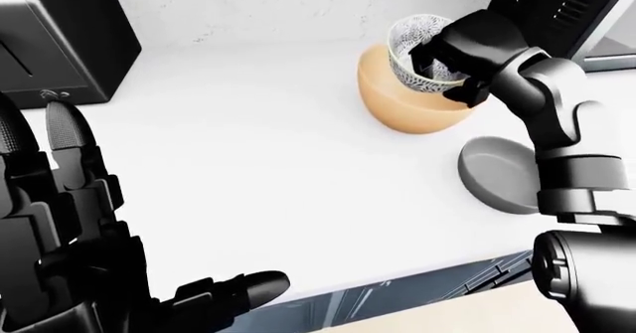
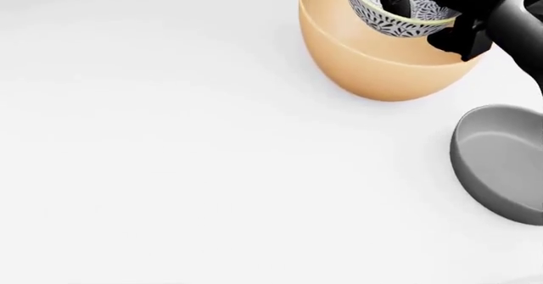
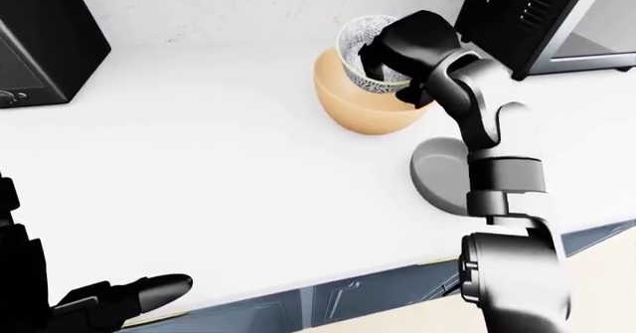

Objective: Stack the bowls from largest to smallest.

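Observation:
A large tan bowl (image 2: 373, 64) stands tilted on the white counter (image 2: 170, 138) at the top right of the head view. Just over its opening, a small black-and-white patterned bowl (image 2: 386, 14) hangs tilted, with my right hand (image 1: 459, 56) shut on its rim. A grey bowl (image 2: 501, 163) rests on the counter below and to the right of the tan one, beside my right forearm. My left hand (image 1: 80, 221) is raised at the lower left of the left-eye view with its fingers spread open and nothing in it.
A black appliance (image 1: 54, 38) stands at the counter's top left. A dark cabinet-like appliance (image 3: 542, 20) stands at the top right, behind my right arm. The counter's near edge (image 1: 397, 281) runs along the bottom of the eye views.

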